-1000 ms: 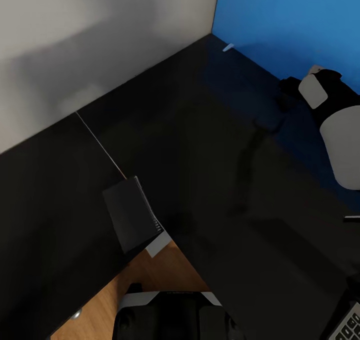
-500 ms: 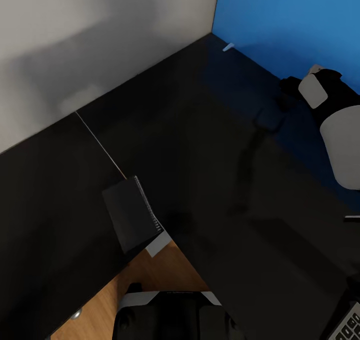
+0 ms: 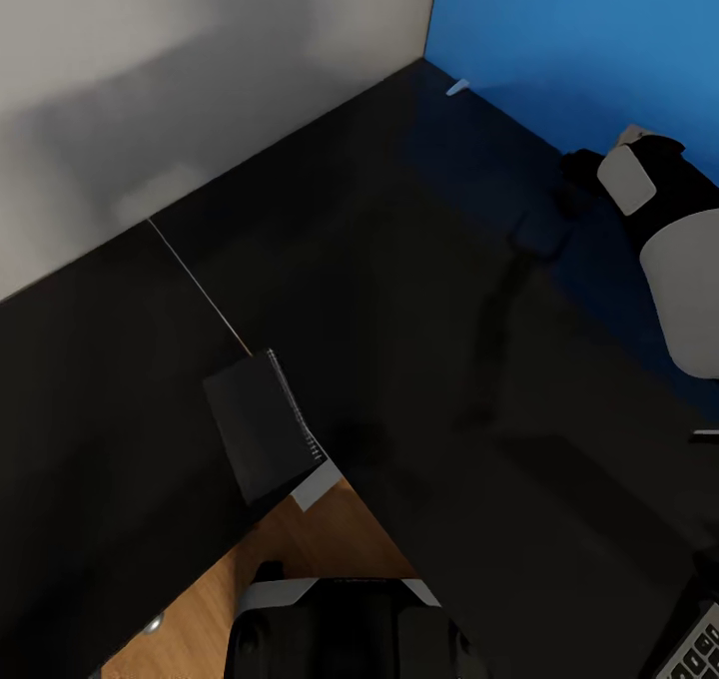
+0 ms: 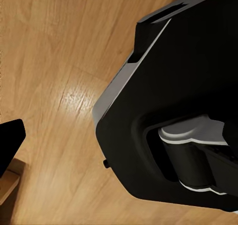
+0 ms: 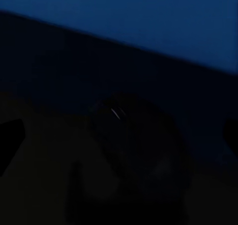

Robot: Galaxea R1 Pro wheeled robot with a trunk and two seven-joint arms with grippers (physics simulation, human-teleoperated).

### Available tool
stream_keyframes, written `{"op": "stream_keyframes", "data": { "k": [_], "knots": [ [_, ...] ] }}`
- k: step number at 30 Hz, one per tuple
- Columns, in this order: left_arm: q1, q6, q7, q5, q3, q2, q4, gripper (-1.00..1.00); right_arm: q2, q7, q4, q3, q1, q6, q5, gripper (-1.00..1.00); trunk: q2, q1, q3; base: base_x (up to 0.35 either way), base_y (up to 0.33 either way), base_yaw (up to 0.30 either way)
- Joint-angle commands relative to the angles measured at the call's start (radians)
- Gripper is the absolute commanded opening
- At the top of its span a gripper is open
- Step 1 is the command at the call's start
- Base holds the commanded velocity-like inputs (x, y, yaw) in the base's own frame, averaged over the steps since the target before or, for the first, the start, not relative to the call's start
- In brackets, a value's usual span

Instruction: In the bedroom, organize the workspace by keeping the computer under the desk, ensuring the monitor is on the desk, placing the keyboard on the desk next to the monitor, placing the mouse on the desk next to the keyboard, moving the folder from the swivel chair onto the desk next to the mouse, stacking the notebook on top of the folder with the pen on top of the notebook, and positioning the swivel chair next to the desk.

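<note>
White and black, the right arm (image 3: 667, 250) reached in from the head view's right edge over the far part of the desk (image 3: 419, 290), its gripper (image 3: 584, 182) a dark shape close to the blue wall panel (image 3: 579, 40); whether its fingers were spread or pressed together could not be told. Its wrist camera looked along the glossy desk top toward that blue panel, the picture too dark to make out more than a faint rounded reflection.

On the desk's inner corner lay the notebook (image 3: 262, 437), black-covered with a white page edge, its near corner overhanging the wood floor (image 3: 300, 549). A corner of the keyboard (image 3: 699, 649) showed at the bottom right (only a few pale keys). A small pale item (image 3: 457, 88) sat on the desk at the foot of the blue panel, too small to identify.

From the left wrist camera, one dark fingertip (image 4: 9, 140) showed above the wood floor (image 4: 54, 61) beside the robot's black base (image 4: 183, 86); that gripper's state could not be told either.
</note>
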Motion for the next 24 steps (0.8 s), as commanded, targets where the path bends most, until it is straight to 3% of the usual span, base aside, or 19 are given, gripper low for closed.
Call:
{"op": "stream_keyframes", "data": {
  "k": [1, 24],
  "knots": [
    [0.0, 0.001, -0.004, 0.003, 0.002, -0.001, -0.001, 1.0, -0.001, -0.005, -0.002, 0.005, -0.001, 0.005, -0.007, 1.0, -0.001, 0.0, -0.002, 0.0, 0.0, 0.0],
    [0.0, 0.001, -0.004, 0.003, 0.002, -0.001, -0.001, 1.0, -0.001, 0.01, -0.027, 0.007, -0.006, -0.018, -0.003, 1.0, -0.001, 0.0, -0.009, 0.0, 0.0, 0.0]
  ]
}}
